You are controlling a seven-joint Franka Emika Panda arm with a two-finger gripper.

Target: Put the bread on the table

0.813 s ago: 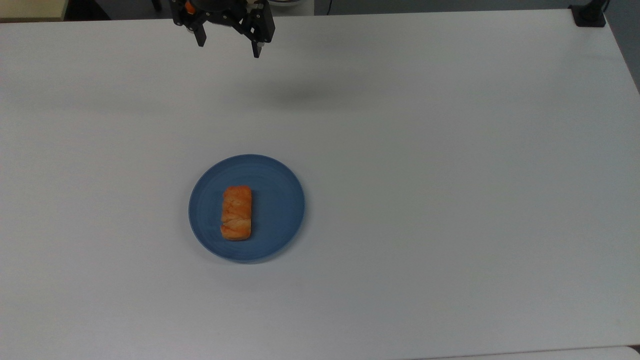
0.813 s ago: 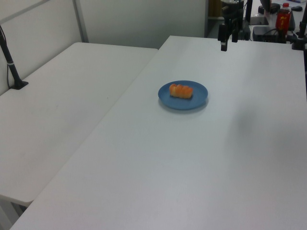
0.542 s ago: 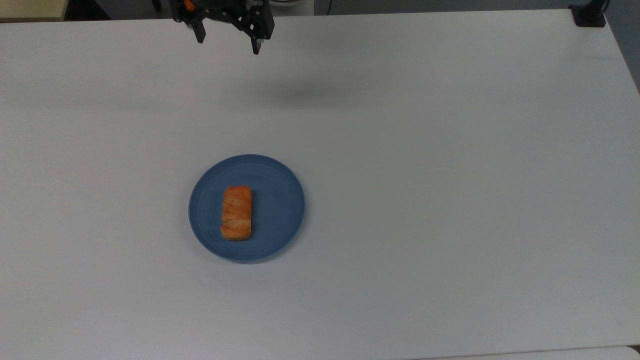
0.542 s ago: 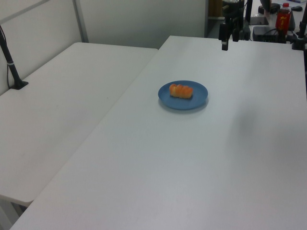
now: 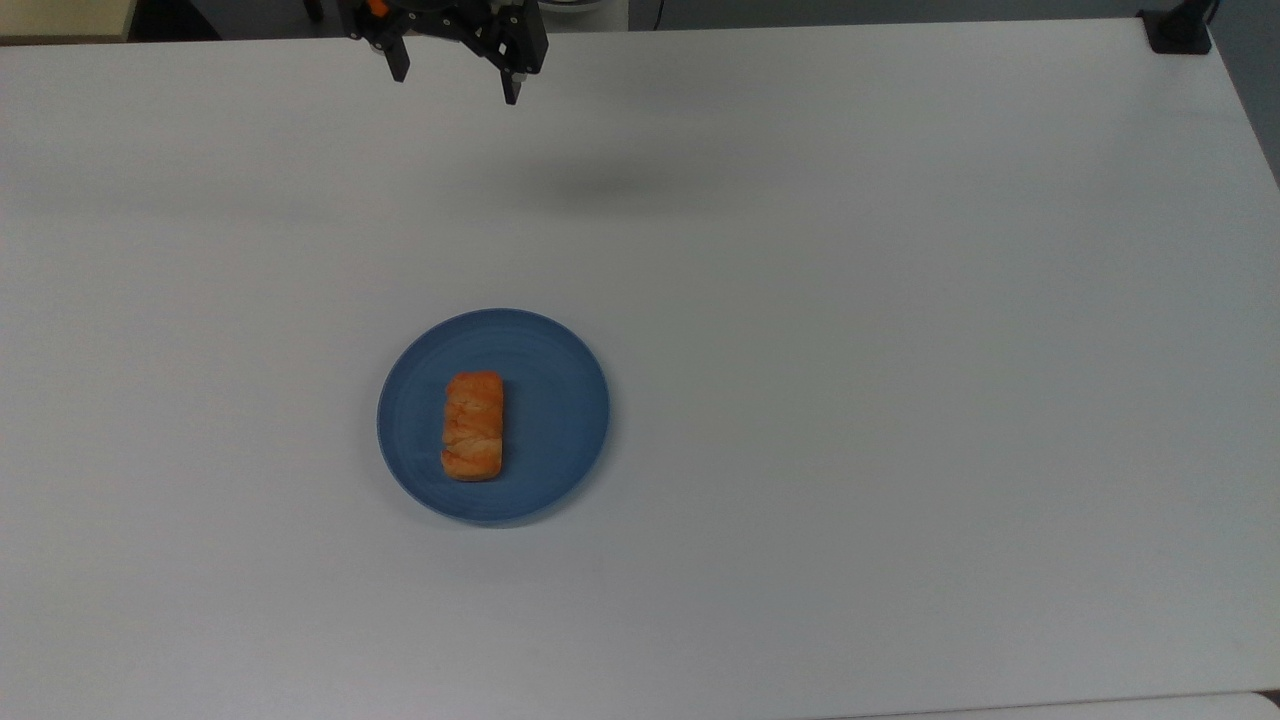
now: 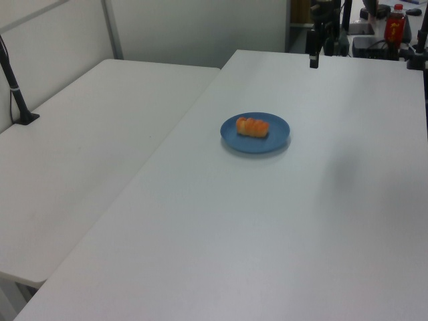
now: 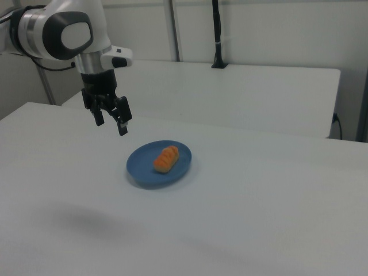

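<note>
Since the earlier frames the hand [image 5: 455,85] had drawn back a little toward the far edge of the bench [image 5: 900,400], so that in the top view less of its black body showed at the upper margin; the bread [image 5: 473,426] and the blue plate [image 5: 560,400] had not shifted.

The hand was released, its two fingers [image 7: 122,127] spread apart with nothing between them. In the right view it [image 7: 110,122] hung from the white arm [image 7: 63,31] above the bench [image 7: 259,230], fingers pointing down, clear of the surface. Its soft shadow [image 5: 600,188] lay on the bench in the top view, below the hand and off to the top view's right.

The bread sat well apart from the hand, on the plate, not on the bare bench. In the top view it lay far below the hand and nearly in line with it, its long axis running up and down, placed in the plate's half toward the top view's left. In the right view the bread [image 7: 165,158] was lower than the hand and off to the right view's right, resting on the plate [image 7: 144,169]. In the left view the hand [image 6: 313,60] showed near the far end of the bench [image 6: 267,234], with the plate [image 6: 277,134] and the bread [image 6: 252,126] nearer the camera and toward the left view's left.

A second white bench [image 6: 80,154] stood alongside, and a red bottle [image 6: 394,23] stood beyond the hand in the left view.
</note>
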